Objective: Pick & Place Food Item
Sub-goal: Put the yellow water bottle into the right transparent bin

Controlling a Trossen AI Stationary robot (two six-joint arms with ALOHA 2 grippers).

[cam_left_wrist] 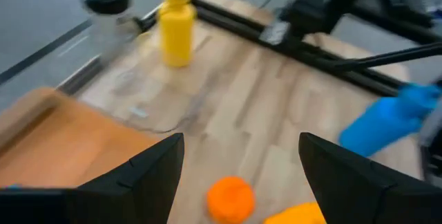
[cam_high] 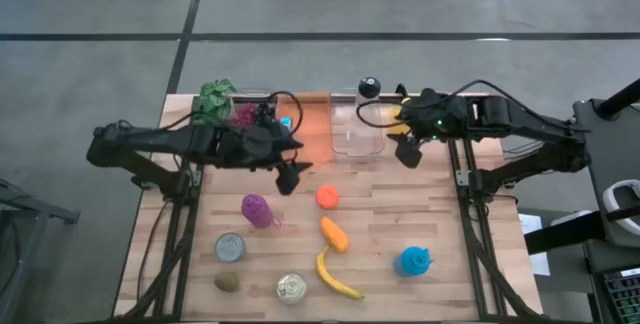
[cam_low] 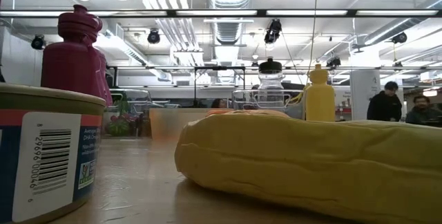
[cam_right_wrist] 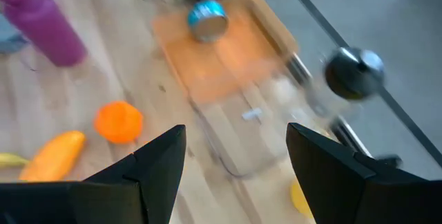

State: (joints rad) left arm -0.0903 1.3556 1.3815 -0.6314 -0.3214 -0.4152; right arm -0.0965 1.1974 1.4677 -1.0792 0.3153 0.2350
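Food items lie on the wooden table: an orange ball (cam_high: 327, 197), an orange oblong fruit (cam_high: 334, 234), a yellow banana (cam_high: 335, 276) and a brown fruit (cam_high: 227, 282). My left gripper (cam_high: 290, 174) hangs open above the table's middle, left of and just beyond the orange ball (cam_left_wrist: 231, 198), with nothing between its fingers. My right gripper (cam_high: 410, 154) hangs open above the table beside a clear container (cam_high: 357, 129), also with nothing between its fingers. In the right wrist view the orange ball (cam_right_wrist: 119, 122) and the oblong fruit (cam_right_wrist: 54, 156) lie below and off to one side of the gripper (cam_right_wrist: 236, 128).
At the far edge stand a green leafy item (cam_high: 213, 99), an orange tray (cam_high: 305, 124) with a blue can (cam_right_wrist: 207, 18), a black-capped jar (cam_high: 369, 88) and a yellow bottle (cam_high: 400, 114). A purple bottle (cam_high: 257, 210), two cans (cam_high: 230, 247) (cam_high: 291, 287) and a blue bottle (cam_high: 414, 260) stand nearer.
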